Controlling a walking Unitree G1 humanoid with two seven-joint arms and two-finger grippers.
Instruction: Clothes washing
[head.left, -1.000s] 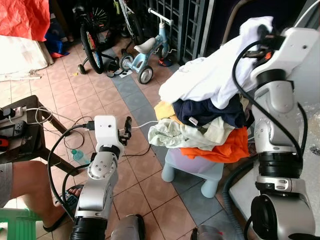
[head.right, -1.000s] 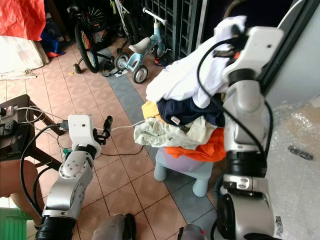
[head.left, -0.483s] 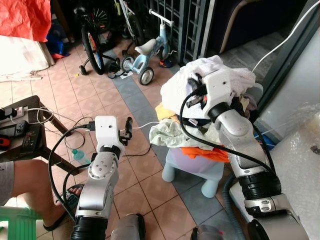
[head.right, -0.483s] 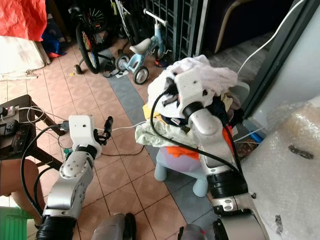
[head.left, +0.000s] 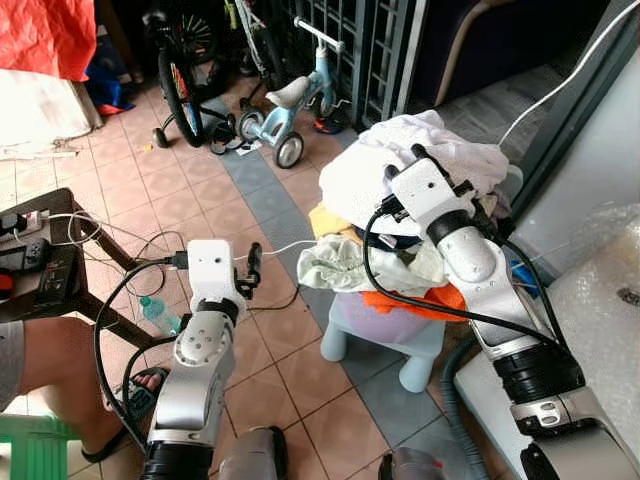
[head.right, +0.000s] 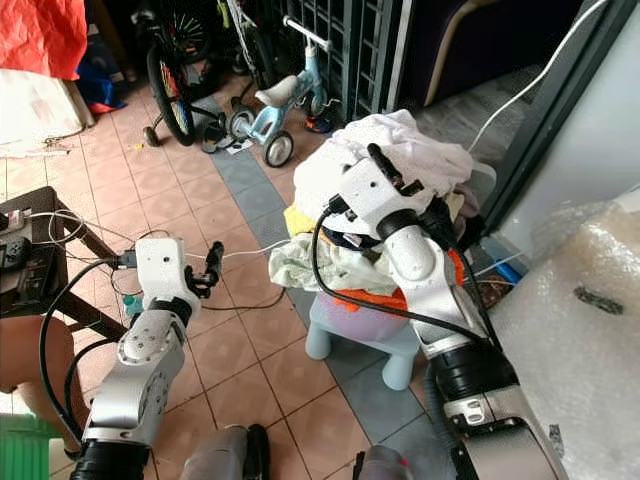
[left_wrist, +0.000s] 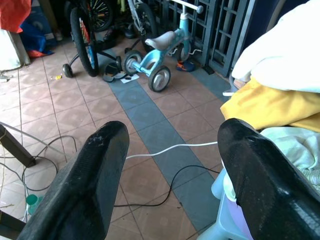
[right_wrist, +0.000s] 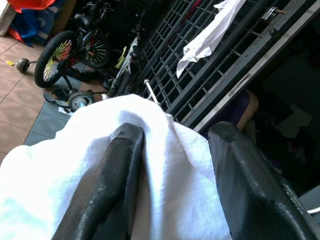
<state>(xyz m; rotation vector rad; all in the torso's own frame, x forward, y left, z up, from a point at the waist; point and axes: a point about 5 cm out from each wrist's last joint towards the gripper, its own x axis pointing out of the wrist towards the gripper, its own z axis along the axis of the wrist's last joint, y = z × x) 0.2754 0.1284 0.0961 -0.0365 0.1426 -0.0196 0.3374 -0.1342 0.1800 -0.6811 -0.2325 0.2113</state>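
The right hand (right_wrist: 170, 165) has dropped onto the laundry pile (head.left: 400, 240), fingers spread around the white garment (head.left: 440, 150); left hand (left_wrist: 170, 165) open beside the pile.

The right gripper (right_wrist: 170, 165), a second ago raised high above the lavender plastic stool (head.left: 385, 335) with the white cotton garment (head.left: 365, 175) hanging from it, is now down at the clothes heap on that stool. The garment lies crumpled on top of the heap, bunched between the gripper's parted black fingers (right_wrist: 107, 185).
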